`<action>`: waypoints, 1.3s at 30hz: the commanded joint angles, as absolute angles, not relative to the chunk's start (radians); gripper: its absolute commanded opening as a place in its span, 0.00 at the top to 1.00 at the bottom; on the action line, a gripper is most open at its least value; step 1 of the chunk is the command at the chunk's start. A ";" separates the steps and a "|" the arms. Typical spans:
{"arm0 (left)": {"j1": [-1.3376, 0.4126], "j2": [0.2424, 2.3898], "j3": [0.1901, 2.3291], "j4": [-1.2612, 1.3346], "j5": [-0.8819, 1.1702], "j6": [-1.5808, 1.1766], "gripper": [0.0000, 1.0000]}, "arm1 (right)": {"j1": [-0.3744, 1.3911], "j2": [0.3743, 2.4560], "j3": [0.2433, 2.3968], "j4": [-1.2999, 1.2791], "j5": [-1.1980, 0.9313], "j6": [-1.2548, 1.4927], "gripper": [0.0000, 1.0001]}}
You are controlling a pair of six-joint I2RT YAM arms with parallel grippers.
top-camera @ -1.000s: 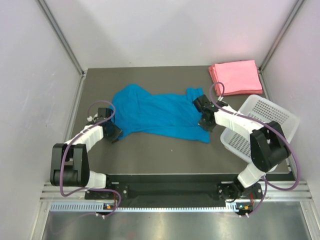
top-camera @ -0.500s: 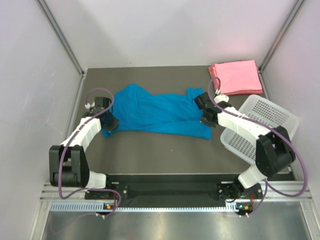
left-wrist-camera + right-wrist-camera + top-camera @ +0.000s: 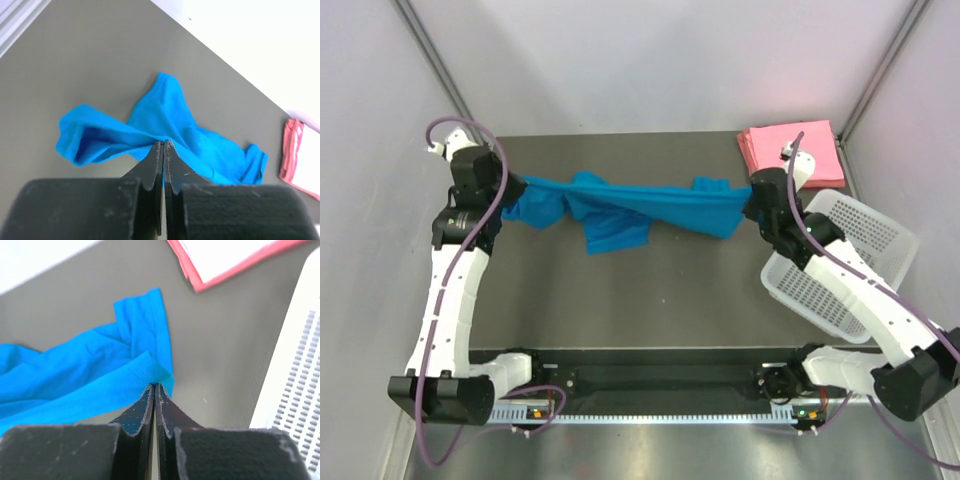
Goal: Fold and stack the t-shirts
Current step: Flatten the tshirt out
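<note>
**Blue shirt strung between two closed grippers**

Top view: blue t-shirt (image 3: pixel 650 208) pulled into a bunched rope across the far half of the table (image 3: pixel 640 300), with one flap drooping mid-span. Clamped on its left end, the left gripper (image 3: pixel 512 188); clamped on its right end, the right gripper (image 3: pixel 750 205). In the far right corner, the pink t-shirts (image 3: pixel 790 152), folded flat. Just nearer than those, the white basket (image 3: pixel 850 250).

Left wrist view: jaws pressed tight on a thin pinch of blue cloth, the rest trailing off toward the pink pile. Only a slim bite, so likely easy to lose. Best to hold even tension and lower gently, not yank.

Right wrist view: jaws shut on a hem corner, basket wall off to the right. Worth matching height with the other side, to spread the cloth rather than twist it.

Count: one blue shirt; one pink stack, number of shirts inside not readable; one basket; two grippers, both gripping.
</note>
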State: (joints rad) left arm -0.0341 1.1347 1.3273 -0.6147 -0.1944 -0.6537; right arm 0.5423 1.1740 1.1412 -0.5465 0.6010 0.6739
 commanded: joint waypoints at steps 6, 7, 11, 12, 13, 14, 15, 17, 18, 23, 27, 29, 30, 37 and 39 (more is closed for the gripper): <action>-0.034 1.131 1.641 -0.689 -0.126 -0.545 1.00 | 0.554 1.008 1.310 -0.437 0.560 0.489 1.00; -0.034 1.134 1.675 -0.712 -0.115 -0.534 1.00 | 0.555 0.976 1.343 -0.433 0.531 0.473 1.00; -0.034 1.118 1.814 -0.759 -0.032 -0.497 1.00 | 0.554 0.865 1.371 -0.370 0.407 0.448 1.00; -0.034 1.106 1.842 -0.762 -0.011 -0.499 1.00 | 0.554 0.817 1.373 -0.342 0.344 0.446 1.00; -0.034 1.080 1.850 -0.764 0.059 -0.506 1.00 | 0.554 0.792 1.374 -0.330 0.315 0.448 1.00; -0.034 1.068 1.856 -0.762 0.090 -0.512 1.00 | 0.555 0.767 1.373 -0.318 0.292 0.451 1.00; -0.034 1.056 1.873 -0.764 0.127 -0.523 1.00 | 0.557 0.743 1.371 -0.307 0.258 0.462 1.00; -0.034 1.025 1.891 -0.764 0.202 -0.546 1.00 | 0.555 0.674 1.367 -0.308 0.247 0.492 1.00; -0.034 1.020 1.922 -0.762 0.219 -0.551 1.00 | 0.557 0.635 1.362 -0.308 0.245 0.508 1.00; -0.034 1.051 1.941 -0.730 0.276 -0.560 1.00 | 0.554 0.653 1.430 -0.396 0.279 0.480 1.00; -0.034 1.138 1.931 -0.680 0.293 -0.513 1.00 | 0.554 0.774 1.456 -0.381 0.272 0.425 1.00; -0.034 1.212 1.950 -0.669 0.267 -0.468 1.00 | 0.554 0.828 1.474 -0.330 0.268 0.404 1.00; -0.032 1.235 1.972 -0.664 0.238 -0.451 1.00 | 0.554 0.888 1.494 -0.307 0.281 0.388 1.00; -0.032 1.416 2.154 -0.517 0.079 -0.362 1.00 | 0.552 1.221 1.760 -0.212 0.324 0.307 1.00; -0.032 1.481 2.247 -0.503 0.057 -0.350 1.00 | 0.552 1.325 1.886 -0.221 0.337 0.301 1.00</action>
